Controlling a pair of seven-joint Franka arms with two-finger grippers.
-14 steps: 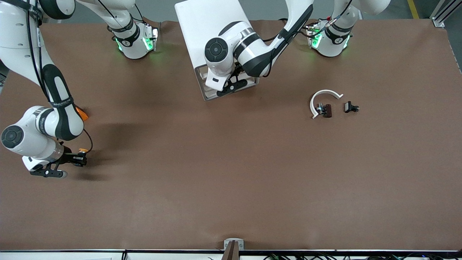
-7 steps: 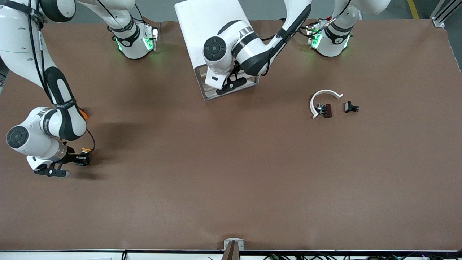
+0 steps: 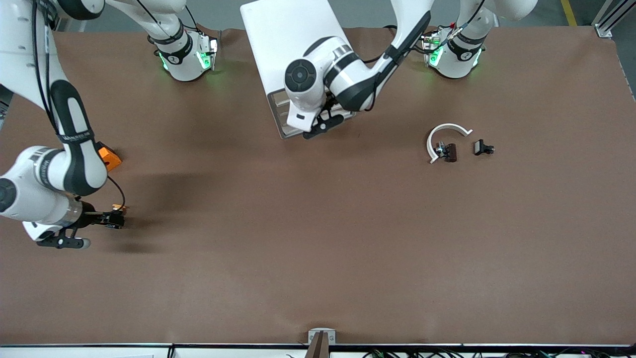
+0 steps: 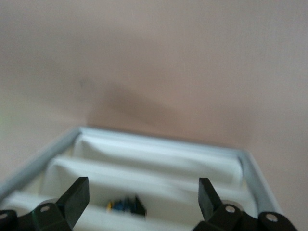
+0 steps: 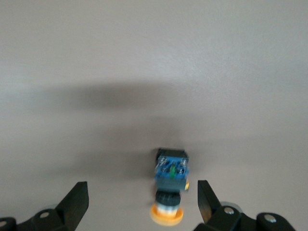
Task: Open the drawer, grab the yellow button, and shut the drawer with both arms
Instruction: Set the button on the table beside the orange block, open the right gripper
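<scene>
Even overhead light, soft shadows (both wrist views blurred)

no text or label can be read.

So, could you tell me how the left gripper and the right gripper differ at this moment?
The left gripper is at the cabinet, over its white drawers, while the right gripper is low over the bare table at the right arm's end. The right gripper has the button lying on the table below its fingers; the left has no part between its own. Both are open and hold nothing.
</scene>
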